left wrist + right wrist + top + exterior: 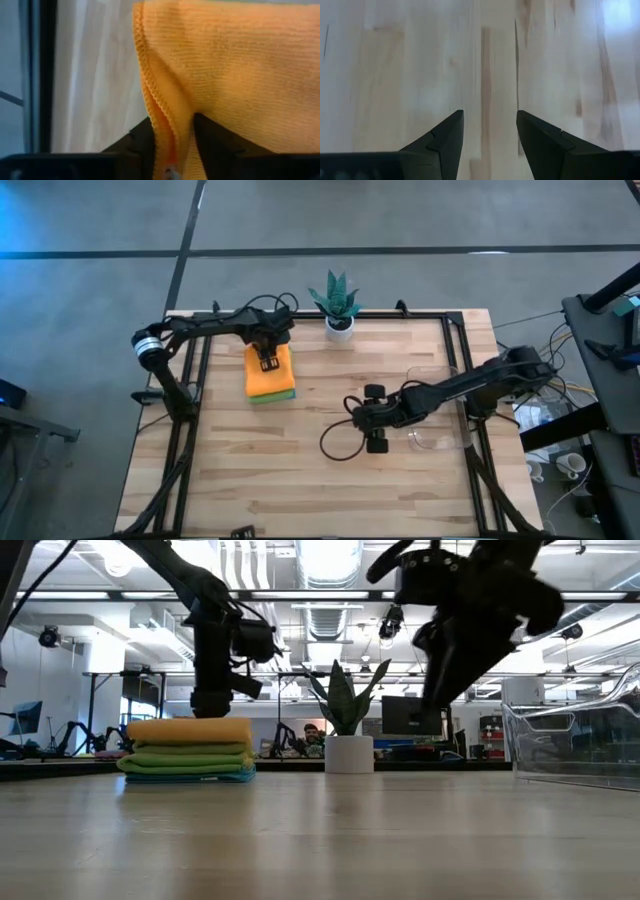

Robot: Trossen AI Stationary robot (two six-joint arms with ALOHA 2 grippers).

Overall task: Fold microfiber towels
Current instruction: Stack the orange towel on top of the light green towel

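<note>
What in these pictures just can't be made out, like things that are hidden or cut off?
- Towel stack: in the high view the orange towel covers the lower ones, so they cannot be counted there.
- Left gripper: in the left wrist view the orange fold between the fingertips hides what is under it.
- Clear tray: the low view's right edge cuts it off.
- Right gripper: its wrist view shows only bare table.

On the desk lies a neat stack of folded microfiber towels: an orange one on top, lime green ones under it, and a light blue one at the bottom. The left gripper stands directly above the stack, touching its top. The right gripper hangs in the air. A potted plant stands behind, and a clear plastic tray is off to the right.
</note>
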